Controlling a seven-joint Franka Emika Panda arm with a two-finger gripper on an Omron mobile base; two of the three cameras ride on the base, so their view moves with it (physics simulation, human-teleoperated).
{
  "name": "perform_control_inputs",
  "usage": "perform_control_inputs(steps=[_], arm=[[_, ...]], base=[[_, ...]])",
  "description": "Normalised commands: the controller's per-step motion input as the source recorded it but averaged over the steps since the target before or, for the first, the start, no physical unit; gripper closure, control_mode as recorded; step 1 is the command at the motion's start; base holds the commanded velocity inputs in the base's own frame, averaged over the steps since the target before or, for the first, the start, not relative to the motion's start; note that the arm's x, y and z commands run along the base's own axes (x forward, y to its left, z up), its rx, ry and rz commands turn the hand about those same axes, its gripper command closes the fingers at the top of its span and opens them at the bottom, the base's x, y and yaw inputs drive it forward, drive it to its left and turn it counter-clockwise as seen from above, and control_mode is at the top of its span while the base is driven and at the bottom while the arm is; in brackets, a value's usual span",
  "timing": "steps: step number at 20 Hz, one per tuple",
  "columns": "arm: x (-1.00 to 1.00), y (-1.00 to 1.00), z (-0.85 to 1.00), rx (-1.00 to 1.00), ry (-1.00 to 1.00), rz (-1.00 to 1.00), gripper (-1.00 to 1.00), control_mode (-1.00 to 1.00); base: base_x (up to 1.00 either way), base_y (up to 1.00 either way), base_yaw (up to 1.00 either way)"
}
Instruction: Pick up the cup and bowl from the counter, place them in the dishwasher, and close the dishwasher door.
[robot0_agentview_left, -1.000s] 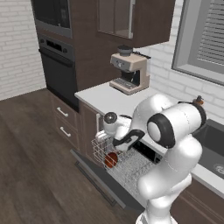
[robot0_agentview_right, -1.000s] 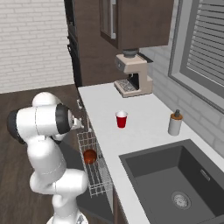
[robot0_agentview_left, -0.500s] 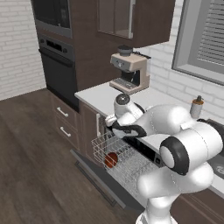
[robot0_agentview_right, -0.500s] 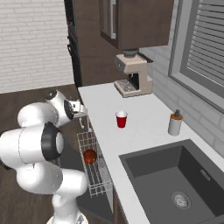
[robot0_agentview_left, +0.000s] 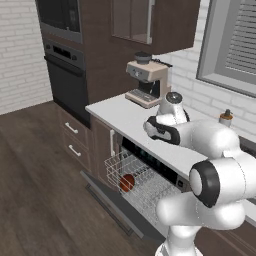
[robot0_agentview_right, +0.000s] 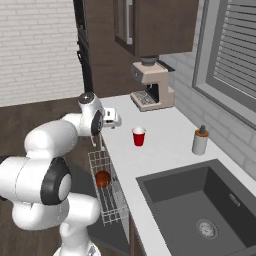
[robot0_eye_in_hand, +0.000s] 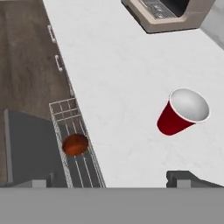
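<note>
red cup (robot0_eye_in_hand: 183, 112) upright on counter (robot0_eye_in_hand: 118, 65) just ahead of gripper (robot0_eye_in_hand: 107, 180), apart; bowl (robot0_eye_in_hand: 75, 144) below in dishwasher rack (robot0_eye_in_hand: 74, 148); fingers spread wide, empty, hovering, angled down.

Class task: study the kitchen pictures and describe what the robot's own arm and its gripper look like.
The arm is glossy white, built of rounded, bulbous segments, with black discs and rings at the joints. The gripper is a small, boxy, light-coloured hand; its jaws end in small dark grey tips. No cables or markings are visible.
</note>
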Motion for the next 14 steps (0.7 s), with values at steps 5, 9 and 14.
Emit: perform_control_inputs(steps=[5,9,14], arm=[[0.10,-0.55,0.04,0.03,0.00,0.03,-1.00,-1.00],[0.24,-0.45,-0.01,0.00,0.00,0.05,-1.00,-1.00],[0.10,-0.33,0.00,0.00,0.00,0.01,-1.00,-1.00]], base=[[0.00,0.00,0.00],[0.00,0.00,0.00],[0.00,0.00,0.00]])
